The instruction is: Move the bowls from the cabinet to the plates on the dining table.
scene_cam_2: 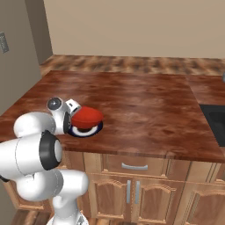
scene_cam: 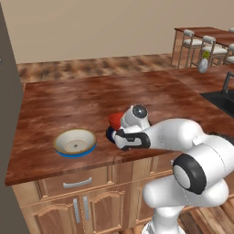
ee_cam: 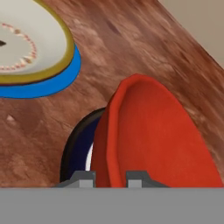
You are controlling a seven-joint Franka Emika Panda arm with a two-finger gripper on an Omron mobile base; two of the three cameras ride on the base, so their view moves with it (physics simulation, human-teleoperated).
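Two bowls: red bowl (ee_cam: 148,135) in jaws, cream bowl (scene_cam: 75,141) on blue plate (scene_cam: 77,152).

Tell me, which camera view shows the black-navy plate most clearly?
The right base view: the black-navy plate lies open under the tilted red bowl. In the hand view the bowl hides most of it; in the left base view the hand covers nearly all.

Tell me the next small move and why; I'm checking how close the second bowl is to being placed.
Probably lower and level it, then let go. The pincer is shut on the red bowl's rim, holding it tilted over the black-navy plate. The cream bowl already sits on the blue plate.
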